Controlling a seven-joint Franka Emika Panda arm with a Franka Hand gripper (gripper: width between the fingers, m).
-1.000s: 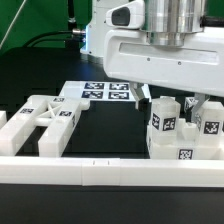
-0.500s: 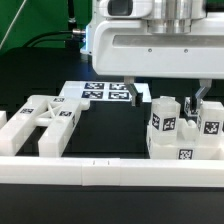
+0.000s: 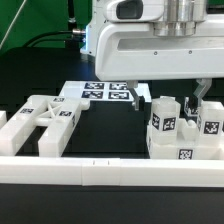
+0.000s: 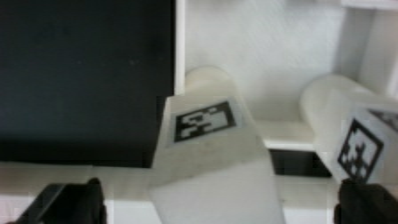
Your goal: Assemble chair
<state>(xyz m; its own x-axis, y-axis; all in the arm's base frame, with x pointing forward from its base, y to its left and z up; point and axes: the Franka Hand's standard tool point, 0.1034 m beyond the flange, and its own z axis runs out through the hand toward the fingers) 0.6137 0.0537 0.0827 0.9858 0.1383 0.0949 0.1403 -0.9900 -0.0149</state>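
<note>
**Entry 1: seat block [image 3: 185,152].** White, tagged, standing on the black bench [image 3: 110,135] at the lower right of the exterior view, just behind the border rail [image 3: 100,172].

**Entry 2: leg bars [image 3: 163,115].** Two flat-topped, tagged posts rise upright from the seat block. The wrist view shows both side by side with a gap between them. Whether they are fully seated cannot be told.

**Entry 3: X-braced frame [image 3: 45,112].** It lies flat at the lower left of the exterior view, well apart from the seat block.

**Entry 4: marker board [image 3: 105,92].** It lies flat at centre, behind the parts.

**Entry 5: jaws.** They are spread wide and hold nothing, hanging above the leg bars. One of the black fingers [image 3: 137,98] stands clear to the exterior view's left of the nearer bar. The other sits close to the far bar.

**Hazards (judged):**
- The far-side finger looks nearly in line with the second bar. A straight descent could land it on the bar's top and tip or shove the whole block.
- Closing off-centre on one bar could twist it in its slot.
- A sideways nudge could slide the block against the rail.
</note>
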